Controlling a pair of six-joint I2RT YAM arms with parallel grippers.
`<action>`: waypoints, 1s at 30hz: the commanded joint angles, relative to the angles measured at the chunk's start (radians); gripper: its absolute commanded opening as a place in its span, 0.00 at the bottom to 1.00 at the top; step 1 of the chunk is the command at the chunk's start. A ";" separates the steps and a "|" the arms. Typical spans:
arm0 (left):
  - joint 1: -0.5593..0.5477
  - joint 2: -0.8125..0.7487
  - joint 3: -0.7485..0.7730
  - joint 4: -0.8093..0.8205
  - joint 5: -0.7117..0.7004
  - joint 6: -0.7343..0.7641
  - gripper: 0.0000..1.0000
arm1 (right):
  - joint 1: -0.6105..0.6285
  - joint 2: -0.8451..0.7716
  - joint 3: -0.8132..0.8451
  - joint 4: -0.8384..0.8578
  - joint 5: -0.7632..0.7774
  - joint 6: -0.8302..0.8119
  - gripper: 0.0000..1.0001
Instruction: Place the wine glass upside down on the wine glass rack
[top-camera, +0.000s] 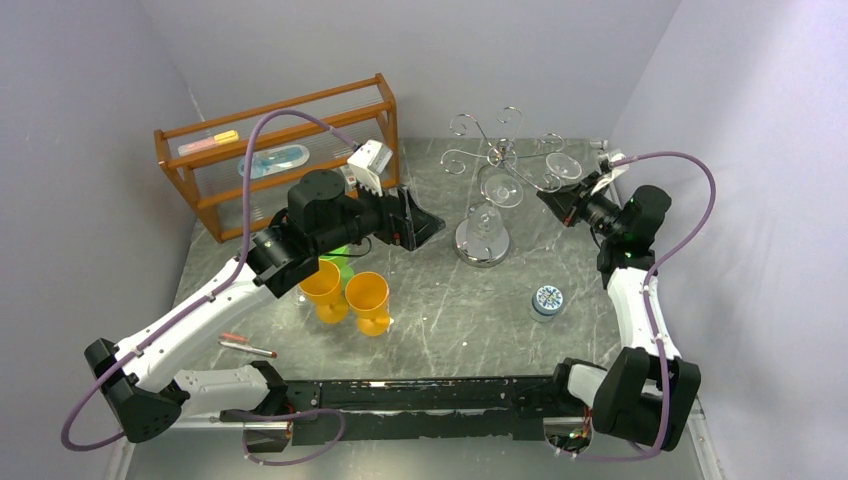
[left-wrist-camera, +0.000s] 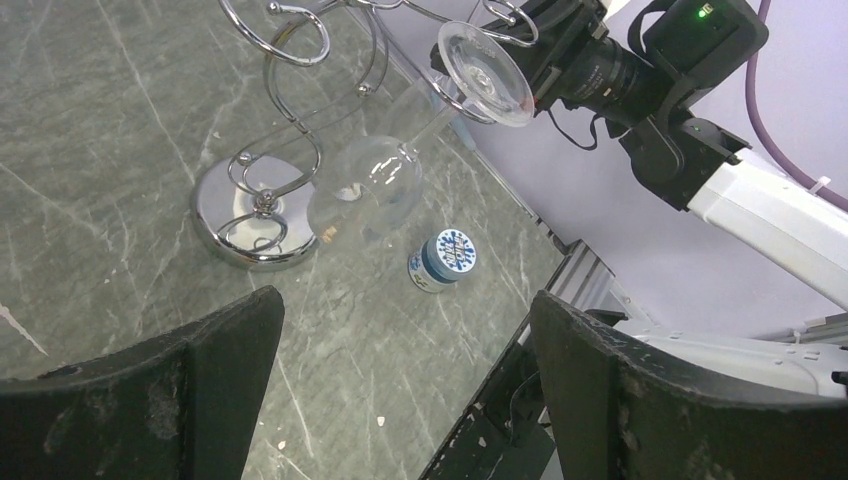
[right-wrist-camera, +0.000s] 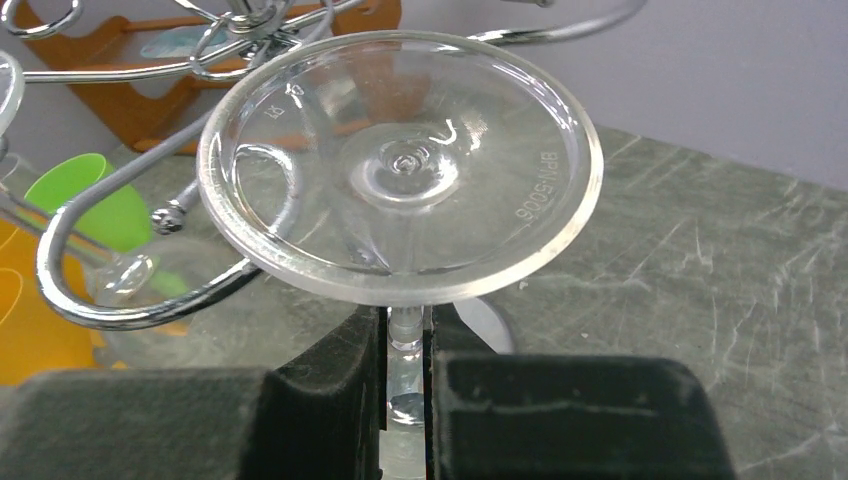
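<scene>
My right gripper (right-wrist-camera: 405, 322) is shut on the stem of the clear wine glass (right-wrist-camera: 400, 170), just under its round foot. The glass is foot up and tilted, and its bowl (left-wrist-camera: 365, 190) hangs low beside the rack's base. The chrome wine glass rack (top-camera: 481, 245) stands at the back centre. Its curled arms (right-wrist-camera: 60, 290) run right beside and behind the foot; I cannot tell whether they touch. In the top view the right gripper (top-camera: 548, 198) is at the rack's right side. My left gripper (left-wrist-camera: 408, 310) is open and empty, left of the rack (top-camera: 425, 228).
An orange-brown wooden shelf (top-camera: 280, 150) stands at the back left. Two orange cups (top-camera: 345, 292) and a green cup (top-camera: 342, 262) stand under the left arm. A small blue jar (top-camera: 546, 300) sits in front of the rack. A red pen (top-camera: 248, 346) lies near left.
</scene>
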 joint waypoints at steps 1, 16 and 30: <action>0.014 0.000 0.000 -0.005 0.036 0.010 0.97 | 0.012 -0.006 0.034 0.044 -0.055 -0.044 0.00; 0.031 -0.004 -0.025 -0.006 0.020 0.015 0.97 | 0.135 0.040 0.170 -0.295 0.027 -0.314 0.00; 0.041 0.004 -0.039 0.004 0.048 -0.001 0.97 | 0.141 -0.068 0.084 -0.252 0.043 -0.286 0.00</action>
